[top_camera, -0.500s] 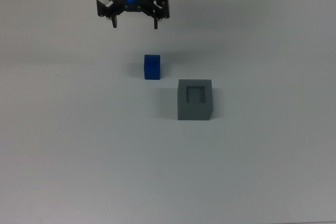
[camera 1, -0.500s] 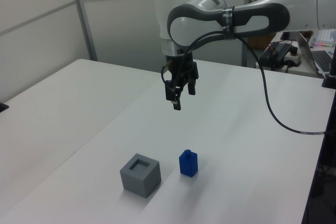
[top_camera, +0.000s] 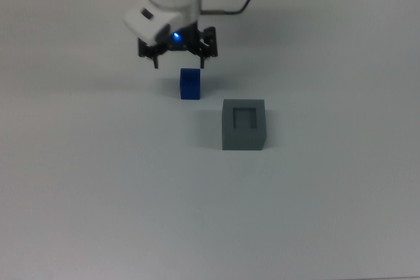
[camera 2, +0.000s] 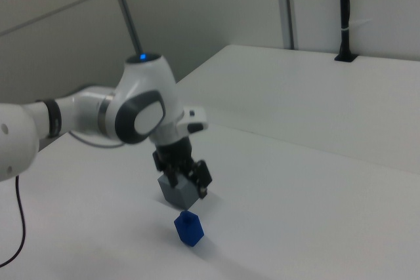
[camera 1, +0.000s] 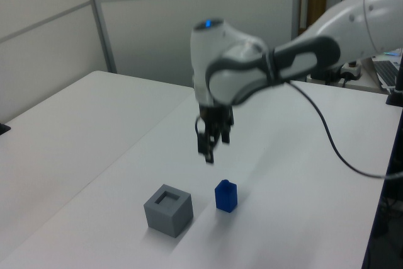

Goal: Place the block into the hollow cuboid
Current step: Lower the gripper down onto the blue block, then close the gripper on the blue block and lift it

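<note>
Lowered since the earlier frame, the gripper (top_camera: 178,65) hangs spread just above the block (top_camera: 189,84), beside the hollow cuboid (top_camera: 243,124).

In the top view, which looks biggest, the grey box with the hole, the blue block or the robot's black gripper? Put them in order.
1. gripper (nearer the camera, so unsure)
2. hollow cuboid
3. block

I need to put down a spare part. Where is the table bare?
Bare: the whole table below the cuboid in the top view, and both its sides. Crowded: the middle, where the gripper hangs over the block beside the cuboid.
</note>
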